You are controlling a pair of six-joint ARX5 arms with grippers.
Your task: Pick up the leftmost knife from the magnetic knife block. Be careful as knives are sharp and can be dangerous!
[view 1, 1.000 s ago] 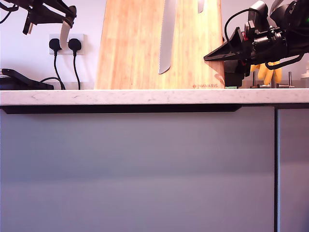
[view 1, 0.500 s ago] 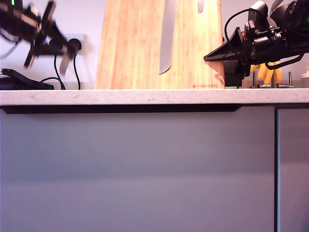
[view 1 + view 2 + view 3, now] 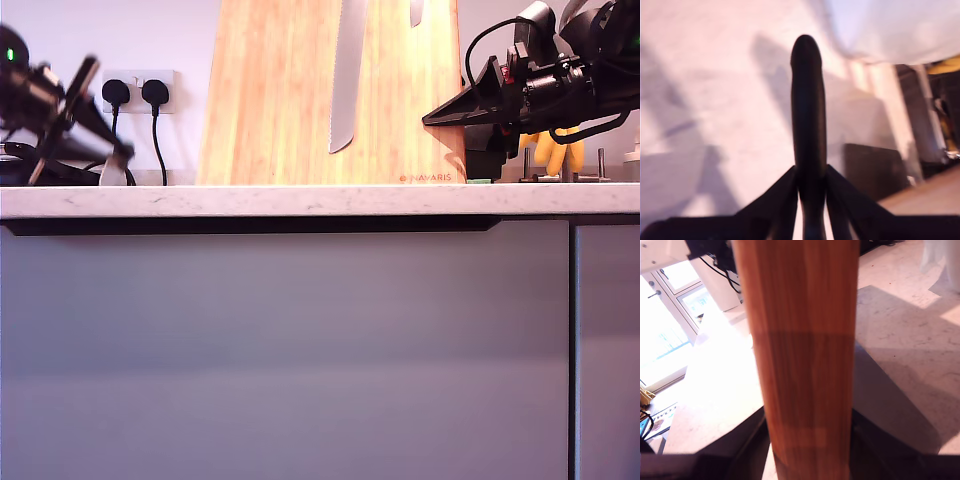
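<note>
Knife (image 3: 113, 174) off the block (image 3: 280, 100) — low at the exterior view's left, blade tip down near the counter (image 3: 320, 200), below the wall plugs (image 3: 128, 93). My first gripper (image 3: 810, 200) clamped on its dark handle. My second gripper (image 3: 807, 450) gripping the block's edge at the exterior view's right. Long serrated blade (image 3: 345, 80) on the block — short tip (image 3: 415, 12) beside it.
</note>
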